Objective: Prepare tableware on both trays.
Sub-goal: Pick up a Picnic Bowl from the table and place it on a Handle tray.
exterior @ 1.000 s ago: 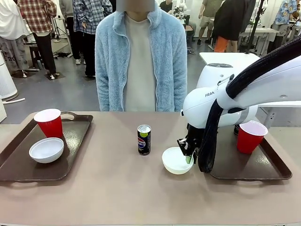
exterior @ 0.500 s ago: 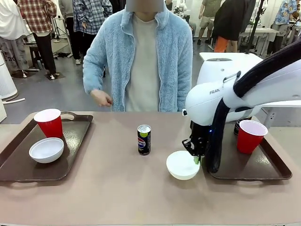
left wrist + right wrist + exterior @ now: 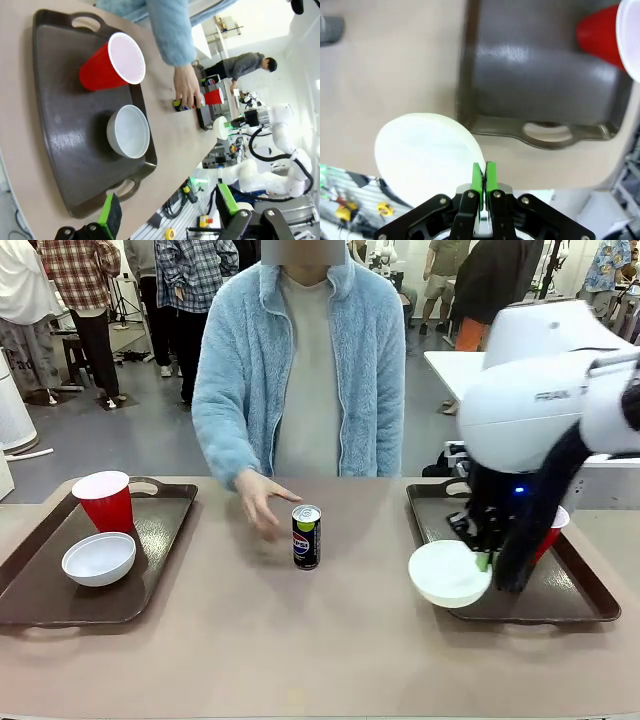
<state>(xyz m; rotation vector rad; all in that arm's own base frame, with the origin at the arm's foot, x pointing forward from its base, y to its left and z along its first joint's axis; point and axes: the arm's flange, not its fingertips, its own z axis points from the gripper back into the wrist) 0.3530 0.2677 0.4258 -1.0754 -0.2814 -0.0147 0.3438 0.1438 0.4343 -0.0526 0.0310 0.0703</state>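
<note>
Bowl (image 3: 449, 574) hangs pinched by its rim in my right fingers (image 3: 483, 181) over the right tray's (image 3: 575, 602) near-left corner, so I should carry it fully inside the rim, level it beside the red cup (image 3: 550, 530), then release.

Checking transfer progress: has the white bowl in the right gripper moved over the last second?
Yes. The bowl has shifted to picture right, away from the soda can, and now hangs at the right tray edge.

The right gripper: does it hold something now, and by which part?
The right gripper holds a shallow round white bowl, pinched by its rim between the green pads, above the near edge of the dark brown plastic tray.
</note>
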